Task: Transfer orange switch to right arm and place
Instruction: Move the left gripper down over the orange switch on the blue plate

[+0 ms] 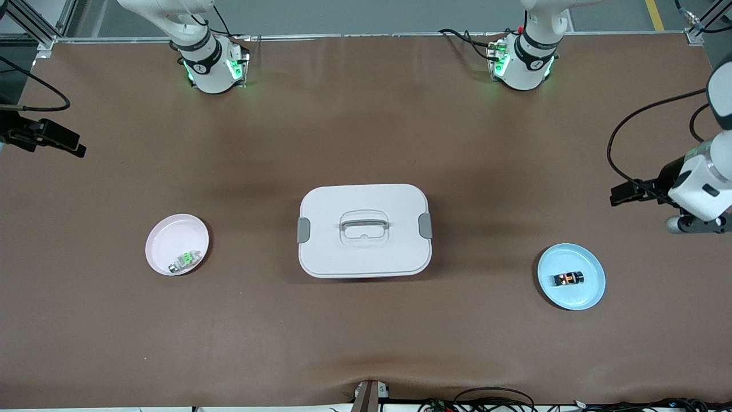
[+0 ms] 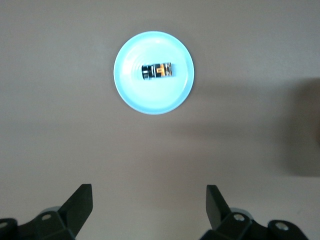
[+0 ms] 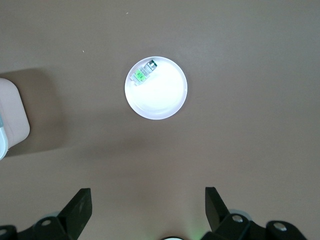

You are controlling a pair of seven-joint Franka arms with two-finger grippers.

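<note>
The orange switch [image 1: 568, 278] lies on its side in the blue plate [image 1: 592, 289] toward the left arm's end of the desk [image 1: 366, 343]. The left end effector [image 2: 149, 210] hangs high over bare desk near that plate, fingers spread wide and empty. The right end effector [image 3: 148, 210] (also wide, empty) hangs above desk near the pink plate [image 1: 163, 237] holding a green-and-silver part [image 1: 184, 261]. A white lidded box [image 1: 365, 230] sits between the plates.
</note>
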